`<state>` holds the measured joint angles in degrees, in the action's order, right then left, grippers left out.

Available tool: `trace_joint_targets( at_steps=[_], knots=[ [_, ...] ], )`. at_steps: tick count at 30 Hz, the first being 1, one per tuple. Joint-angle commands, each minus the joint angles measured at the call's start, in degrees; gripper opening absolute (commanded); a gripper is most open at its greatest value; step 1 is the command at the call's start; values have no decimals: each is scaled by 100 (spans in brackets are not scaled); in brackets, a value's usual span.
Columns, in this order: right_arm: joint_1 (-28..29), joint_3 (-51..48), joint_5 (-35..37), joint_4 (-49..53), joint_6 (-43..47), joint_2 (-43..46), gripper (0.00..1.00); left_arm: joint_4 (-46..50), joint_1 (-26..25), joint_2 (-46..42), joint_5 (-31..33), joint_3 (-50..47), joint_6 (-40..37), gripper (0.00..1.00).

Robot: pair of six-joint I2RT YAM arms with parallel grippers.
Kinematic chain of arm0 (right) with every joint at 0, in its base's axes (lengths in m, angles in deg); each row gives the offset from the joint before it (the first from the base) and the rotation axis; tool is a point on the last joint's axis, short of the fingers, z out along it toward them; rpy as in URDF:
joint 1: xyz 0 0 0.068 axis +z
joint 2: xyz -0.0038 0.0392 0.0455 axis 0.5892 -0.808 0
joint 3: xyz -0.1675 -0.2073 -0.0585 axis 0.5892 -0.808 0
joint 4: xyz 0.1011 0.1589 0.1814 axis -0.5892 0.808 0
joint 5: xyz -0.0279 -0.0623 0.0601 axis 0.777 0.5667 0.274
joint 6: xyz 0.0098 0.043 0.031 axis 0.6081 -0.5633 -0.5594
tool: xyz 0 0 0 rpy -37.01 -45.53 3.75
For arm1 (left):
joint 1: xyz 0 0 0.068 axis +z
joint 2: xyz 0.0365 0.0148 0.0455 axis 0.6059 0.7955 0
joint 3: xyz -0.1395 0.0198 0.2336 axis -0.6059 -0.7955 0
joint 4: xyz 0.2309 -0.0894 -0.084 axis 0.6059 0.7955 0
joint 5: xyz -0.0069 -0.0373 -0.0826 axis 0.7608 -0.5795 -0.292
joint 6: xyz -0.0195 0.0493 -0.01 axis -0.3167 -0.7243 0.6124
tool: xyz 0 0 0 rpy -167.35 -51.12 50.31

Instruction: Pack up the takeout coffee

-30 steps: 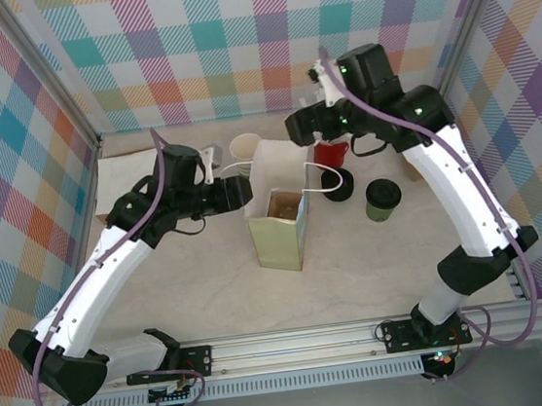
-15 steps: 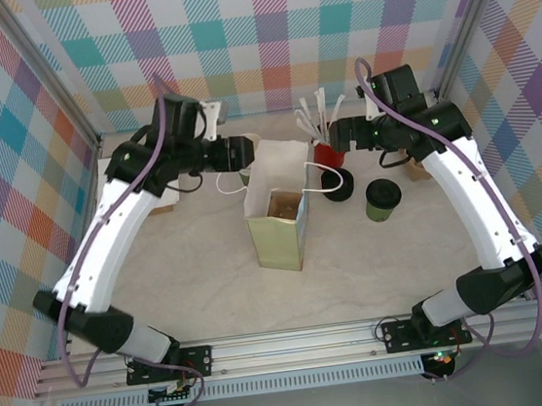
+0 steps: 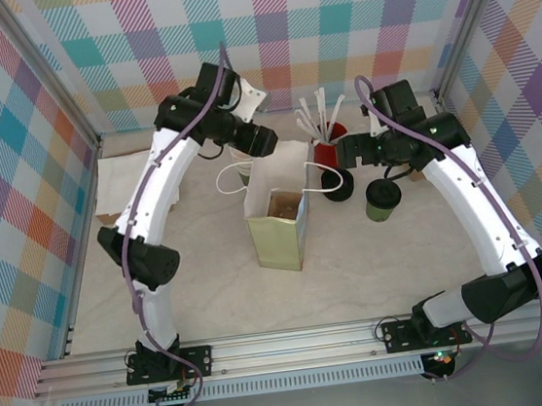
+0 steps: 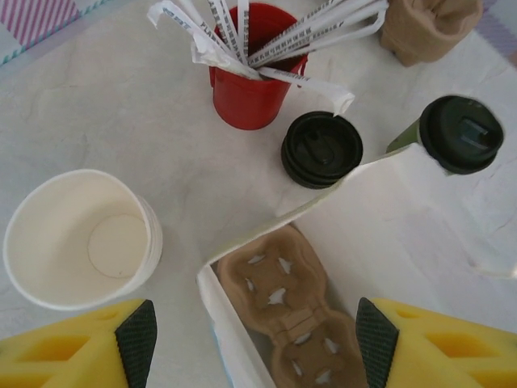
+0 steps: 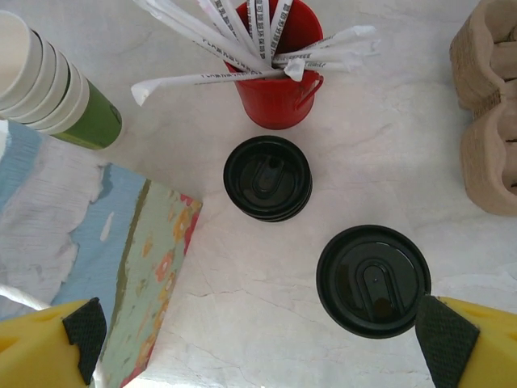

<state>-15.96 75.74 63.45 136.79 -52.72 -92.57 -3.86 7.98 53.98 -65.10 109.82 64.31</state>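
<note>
Your right fingers point(image 5: 444, 343): spread, empty. One coffee point(image 5: 373, 280) on the surface point(image 5: 388, 153) below them. Beyond it: one lid stack point(image 5: 267, 178), one red mug point(image 5: 279, 89). Your left fingers point(image 4: 136, 339): spread, empty, over one bag point(image 4: 388, 218).

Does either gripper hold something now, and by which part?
Nothing is held. The left gripper and the right gripper are both open; the takeout coffee stands untouched.

I see the bag point(image 3: 277, 241) mid-table with 1 tray point(image 3: 284, 206) in it. The coffee point(image 3: 383, 198) stands right of it, lids point(image 3: 343, 184) between, mug point(image 3: 327, 147) behind them, cups point(image 4: 77, 238) behind the bag.
</note>
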Motion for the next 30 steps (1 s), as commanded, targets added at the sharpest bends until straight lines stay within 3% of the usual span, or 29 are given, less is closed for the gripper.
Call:
trace_joint_targets(
  at_steps=[1,7,22,30],
  knots=[
    [-54,-50,-4,34,104,198,100,482,49,279,-17,408,-504,68],
    [-82,-58,-52,12,170,159,100,541,49,561,91,433,-659,65],
    [-107,-66,-76,1,164,93,100,460,49,663,128,433,-562,18],
    [-107,-116,-74,-53,163,84,100,531,49,424,91,424,-448,7]
  ],
)
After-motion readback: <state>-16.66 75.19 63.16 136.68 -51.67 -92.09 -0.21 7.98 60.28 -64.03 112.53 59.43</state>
